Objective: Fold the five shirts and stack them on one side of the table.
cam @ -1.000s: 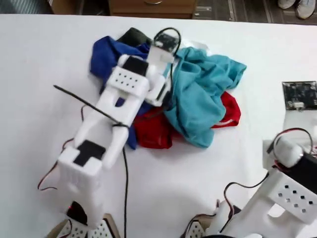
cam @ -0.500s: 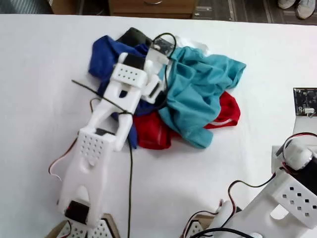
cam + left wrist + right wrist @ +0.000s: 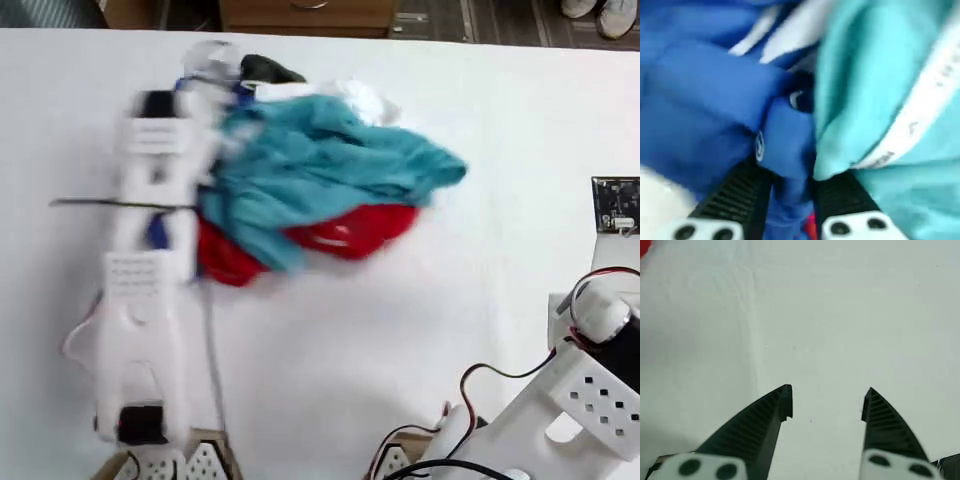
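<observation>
White table (image 3: 400, 330); wooden cabinet (image 3: 305, 15) beyond far edge; dark floor (image 3: 500, 20).

A pile of shirts (image 3: 330, 200) was heaped on the far left-centre of the table (image 3: 480, 300). The left gripper (image 3: 787, 167) was set at the pile's far-left corner, a lower shirt (image 3: 785, 135) pinched in it beside the top shirt (image 3: 330, 160). The right gripper (image 3: 826, 400) was held over bare table, near right, well apart from the pile.
</observation>
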